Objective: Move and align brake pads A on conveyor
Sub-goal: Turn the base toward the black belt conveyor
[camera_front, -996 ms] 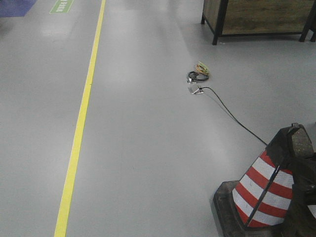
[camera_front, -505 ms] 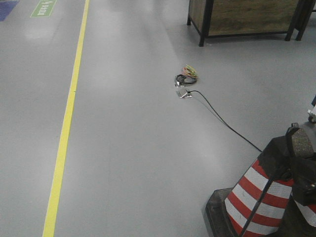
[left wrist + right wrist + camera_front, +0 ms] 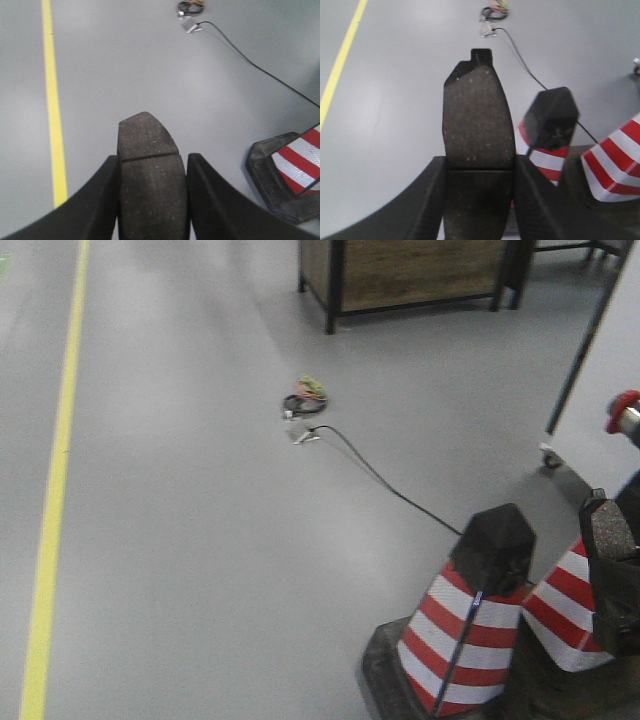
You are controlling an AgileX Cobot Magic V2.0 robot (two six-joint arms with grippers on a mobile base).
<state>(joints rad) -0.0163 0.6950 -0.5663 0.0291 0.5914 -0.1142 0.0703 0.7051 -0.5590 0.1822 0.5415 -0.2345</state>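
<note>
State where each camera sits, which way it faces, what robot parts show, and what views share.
Front view: on the robot, facing forward and down over the grey floor and two cones; an arm tip shows far right.
Left wrist view: behind the left gripper, looking along fingers shut on a brake pad, toward the floor.
Right wrist view: likewise behind the right gripper and a second brake pad.
Shared by all three: coiled cable, yellow line.

There are two brake pads A (image 3: 150, 175) (image 3: 477, 135), two striped cones (image 3: 465, 625) (image 3: 565, 615) at 5 o'clock, one yellow line (image 3: 55, 480) at 9 o'clock, one black cable (image 3: 390, 490) and one wooden cabinet (image 3: 420, 270) at 12 o'clock.
</note>
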